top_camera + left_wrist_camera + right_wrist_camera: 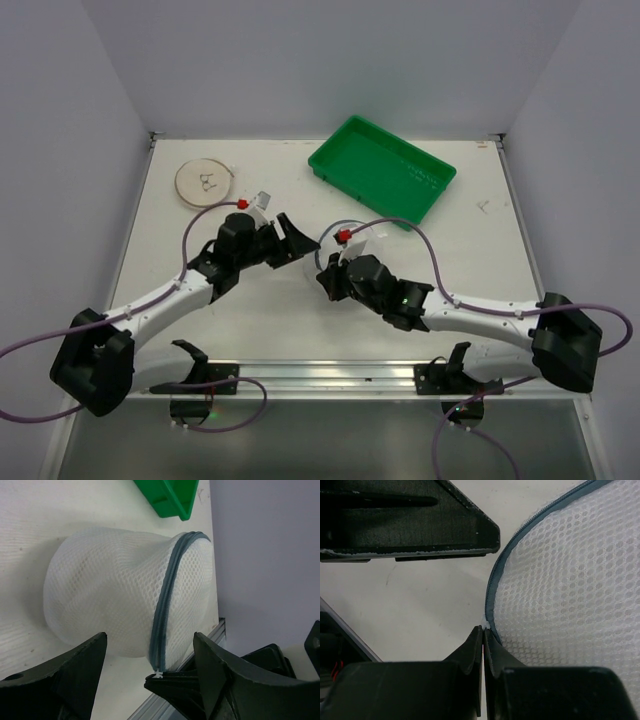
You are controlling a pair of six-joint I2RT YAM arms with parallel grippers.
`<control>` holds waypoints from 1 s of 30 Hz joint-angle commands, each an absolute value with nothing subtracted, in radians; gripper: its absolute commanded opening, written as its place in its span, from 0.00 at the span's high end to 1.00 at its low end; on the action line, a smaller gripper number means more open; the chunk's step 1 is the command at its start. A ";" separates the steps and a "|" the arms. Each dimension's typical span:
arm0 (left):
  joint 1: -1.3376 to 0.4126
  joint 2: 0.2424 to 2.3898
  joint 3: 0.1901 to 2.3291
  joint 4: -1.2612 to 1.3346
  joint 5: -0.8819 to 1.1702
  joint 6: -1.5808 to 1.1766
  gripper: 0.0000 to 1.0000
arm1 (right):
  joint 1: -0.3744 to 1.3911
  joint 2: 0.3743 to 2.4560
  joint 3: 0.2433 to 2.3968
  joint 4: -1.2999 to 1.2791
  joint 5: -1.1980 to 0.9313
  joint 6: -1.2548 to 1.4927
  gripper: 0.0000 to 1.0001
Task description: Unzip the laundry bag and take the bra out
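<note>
Pinching the zipper pull (pixel 159 672) of the laundry bag (pixel 110 590), right claw (pixel 483 632); left claw (pixel 150 640) spread

The laundry bag (pixel 110 585) was white, with a fine pattern of small round holes, and its zipper (pixel 167 590) was grey-blue. The tray (pixel 383 168) at one o'clock was bright green, the disc (pixel 207 183) at eleven o'clock beige. The worktop (pixel 300 320) was off-white, the fingers (pixel 60 680) black.

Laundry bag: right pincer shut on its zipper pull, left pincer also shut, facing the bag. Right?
Not quite. The left pincer is open, jaws spread wide, facing the laundry bag; the left wrist view shows it. The right pincer is indeed shut on the zipper pull.
</note>
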State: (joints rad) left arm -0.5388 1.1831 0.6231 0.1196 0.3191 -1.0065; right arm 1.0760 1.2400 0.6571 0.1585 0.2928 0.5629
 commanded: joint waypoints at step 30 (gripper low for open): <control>-0.611 1.186 0.632 0.215 0.210 -1.085 1.00 | 1.098 0.997 0.543 0.003 0.440 0.563 1.00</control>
State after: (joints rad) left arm -0.6205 1.2217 0.6109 0.2195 0.2638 -1.0863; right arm 1.0958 1.0672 0.5880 0.0826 0.3614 0.5644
